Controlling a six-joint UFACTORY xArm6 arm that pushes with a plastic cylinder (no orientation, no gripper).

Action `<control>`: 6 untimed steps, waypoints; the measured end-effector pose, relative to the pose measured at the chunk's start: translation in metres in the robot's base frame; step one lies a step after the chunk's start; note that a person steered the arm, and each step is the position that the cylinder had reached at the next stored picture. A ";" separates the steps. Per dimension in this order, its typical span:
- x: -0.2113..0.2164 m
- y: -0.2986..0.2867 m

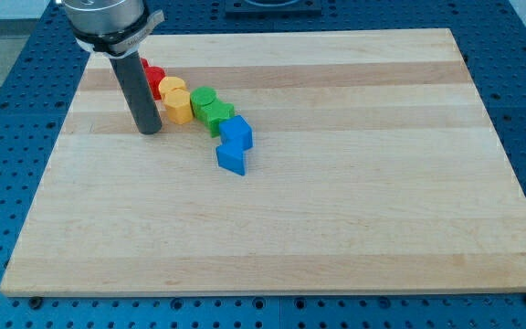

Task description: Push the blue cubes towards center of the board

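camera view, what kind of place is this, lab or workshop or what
Most likely a robotics lab bench. A wooden board lies on a blue perforated table, the sort used for mounting rigs. My tip rests on the board, to the view's left of a row of small red, yellow, green and blue blocks.

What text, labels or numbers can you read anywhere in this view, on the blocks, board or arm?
None: no readable text in the camera view.
The blue blocks, green blocks, yellow blocks and red blocks carry no markings.
The wooden board is plain.
My tip and its rod show no label.
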State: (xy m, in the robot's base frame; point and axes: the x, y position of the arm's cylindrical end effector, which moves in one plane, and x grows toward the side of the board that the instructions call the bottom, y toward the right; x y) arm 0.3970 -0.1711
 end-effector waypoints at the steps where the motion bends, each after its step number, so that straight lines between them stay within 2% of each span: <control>1: 0.000 0.019; 4: -0.014 0.021; 6: -0.014 0.053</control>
State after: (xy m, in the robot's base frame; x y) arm 0.3830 -0.1181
